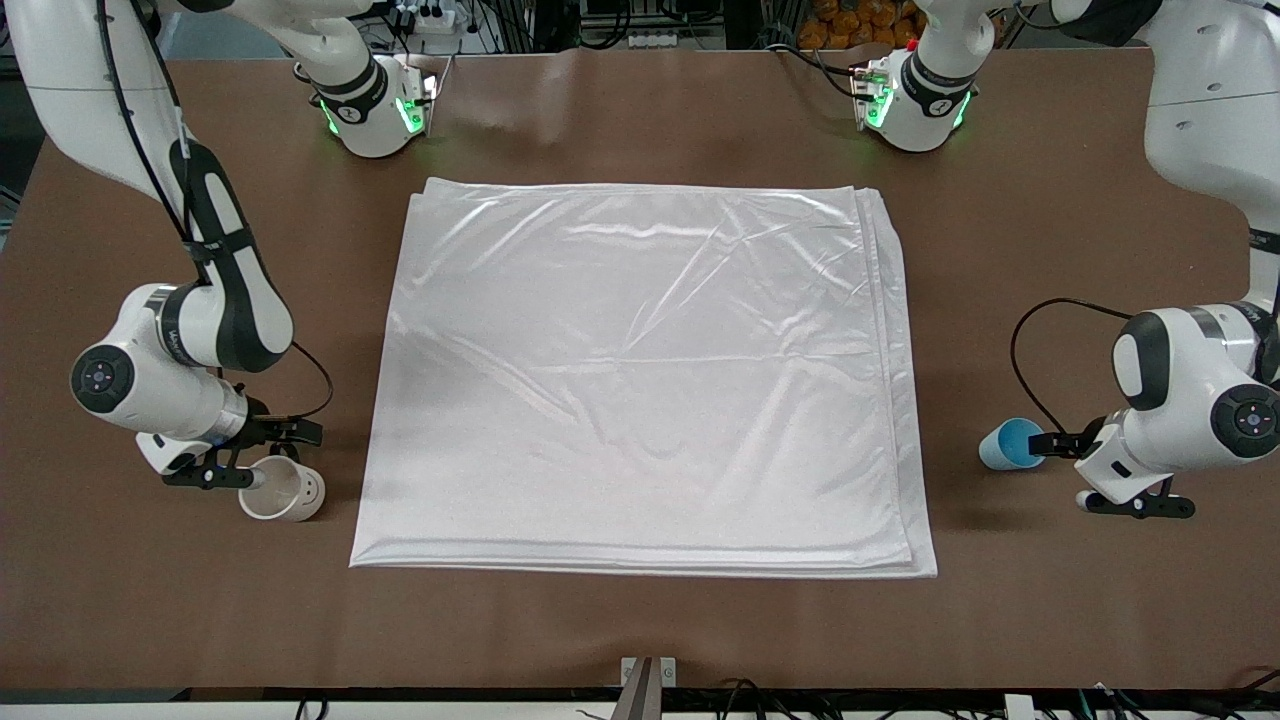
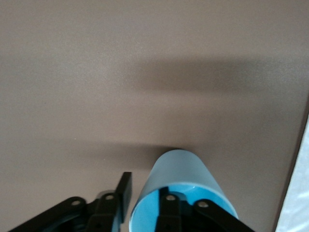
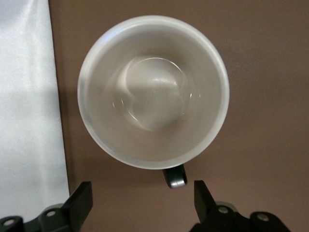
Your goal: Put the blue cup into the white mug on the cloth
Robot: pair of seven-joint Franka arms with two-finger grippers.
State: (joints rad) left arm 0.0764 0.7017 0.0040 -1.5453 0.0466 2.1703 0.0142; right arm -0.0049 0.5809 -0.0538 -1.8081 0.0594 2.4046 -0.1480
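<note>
The blue cup [image 1: 1005,446] stands upright on the bare table beside the cloth [image 1: 640,370], at the left arm's end, its mouth facing up. In the left wrist view one finger [image 2: 169,205] is inside the blue cup [image 2: 178,166] and the other is outside its wall, with small gaps showing; the left gripper [image 2: 147,191] is open. The white mug [image 1: 285,489] stands on the bare table at the right arm's end. My right gripper [image 1: 245,478] is open over the mug's black handle [image 3: 175,177], which sits between the right gripper's [image 3: 142,191] fingers without touching them. The white mug [image 3: 153,92] is empty.
The cloth's edge shows in the right wrist view [image 3: 24,96] close to the mug, and in the left wrist view [image 2: 299,193] close to the cup. Brown table [image 1: 640,620] surrounds the cloth. Both arm bases stand along the table's edge farthest from the front camera.
</note>
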